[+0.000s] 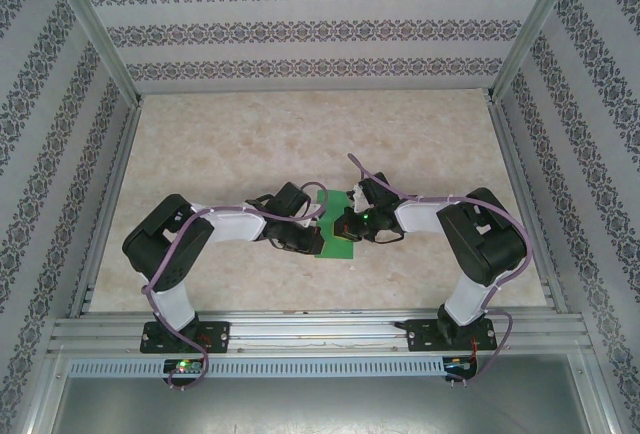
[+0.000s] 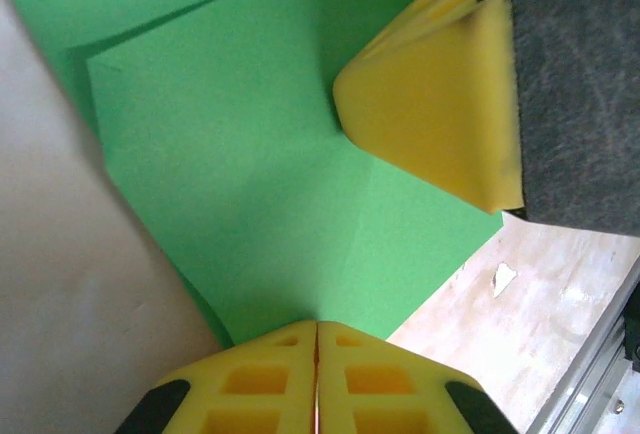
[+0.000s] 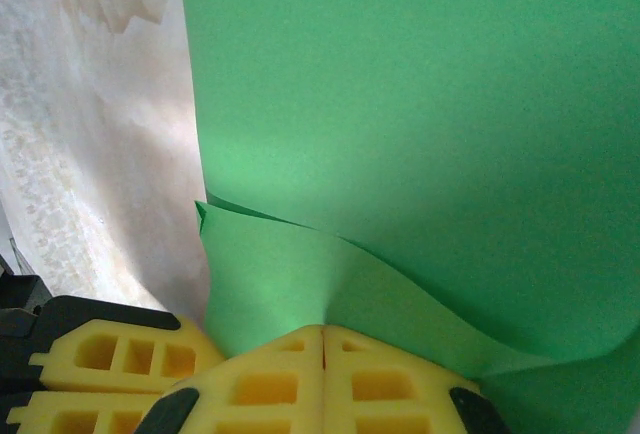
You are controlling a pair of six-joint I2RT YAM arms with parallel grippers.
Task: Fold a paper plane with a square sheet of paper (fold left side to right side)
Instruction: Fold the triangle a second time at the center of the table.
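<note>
The square sheet of paper (image 1: pixel 340 247) is bright green and lies at the middle of the table between both grippers. My left gripper (image 1: pixel 320 239) comes at it from the left. In the left wrist view its yellow fingertips (image 2: pixel 317 329) are shut, pinching the sheet's (image 2: pixel 250 154) near edge. My right gripper (image 1: pixel 347 228) meets it from the right. Its tips (image 3: pixel 323 332) are shut on a lifted lower layer of the sheet (image 3: pixel 420 104), which bulges up at the pinch, with a second layer above. The right gripper's finger (image 2: pixel 440 114) rests on the paper. A paper plane is out of view.
The beige marbled table (image 1: pixel 300 144) has patterned walls on three sides. An aluminium rail (image 1: pixel 320 329) runs along the near edge, carrying both arm bases. A small white chip (image 2: pixel 503 276) marks the table just off the sheet's corner.
</note>
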